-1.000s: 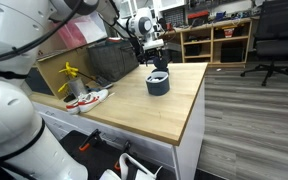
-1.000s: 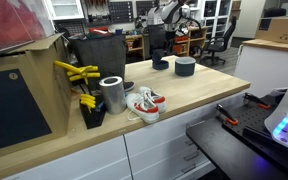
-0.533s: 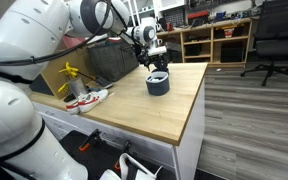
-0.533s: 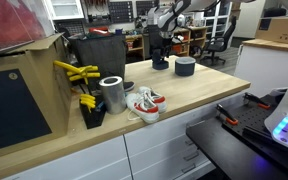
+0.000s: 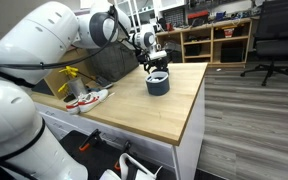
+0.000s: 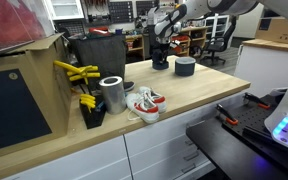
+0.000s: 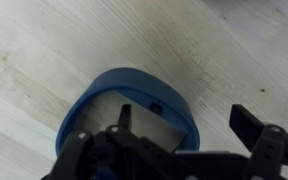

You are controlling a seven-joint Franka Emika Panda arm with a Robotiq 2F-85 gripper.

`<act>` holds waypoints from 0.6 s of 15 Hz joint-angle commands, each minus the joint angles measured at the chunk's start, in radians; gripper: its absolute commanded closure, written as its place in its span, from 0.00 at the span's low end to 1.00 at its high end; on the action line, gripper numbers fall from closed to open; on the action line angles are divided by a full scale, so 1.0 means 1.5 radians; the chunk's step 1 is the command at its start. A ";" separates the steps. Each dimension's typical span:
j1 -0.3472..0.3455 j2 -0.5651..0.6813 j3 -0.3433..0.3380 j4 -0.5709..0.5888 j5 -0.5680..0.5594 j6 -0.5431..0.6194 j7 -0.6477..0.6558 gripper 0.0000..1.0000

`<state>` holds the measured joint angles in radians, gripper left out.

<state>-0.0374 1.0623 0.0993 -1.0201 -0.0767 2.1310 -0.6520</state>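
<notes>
Pincer: your gripper [image 7: 184,125] stands wide open and holds nothing. In the wrist view its fingers [image 7: 249,125] hang over the ring.
Blue ring: the blue ring [image 7: 134,80] lies flat on the wooden table [image 5: 154,120], right under your gripper. Only the wrist view shows its colour and hollow middle.
Exterior view: here the ring is just a small dark shape.
Neighbour: the grey tub [image 6: 185,67] sits just beside the ring, out of the wrist view.
Far end: the sneakers [image 6: 144,103] and metal can [image 6: 112,94] are well apart from your gripper.

Sneaker [image 6: 144,103] beside metal can [image 6: 112,94]; yellow clamps [image 6: 76,72] behind.
</notes>
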 commanded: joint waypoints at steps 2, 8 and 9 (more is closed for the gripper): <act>0.014 0.057 -0.007 0.081 -0.029 -0.029 -0.035 0.00; 0.015 0.065 0.004 0.079 -0.027 -0.037 -0.073 0.58; 0.015 0.060 0.006 0.071 -0.025 -0.041 -0.078 0.65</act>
<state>-0.0188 1.1594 0.0982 -0.9257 -0.1132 2.1203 -0.7274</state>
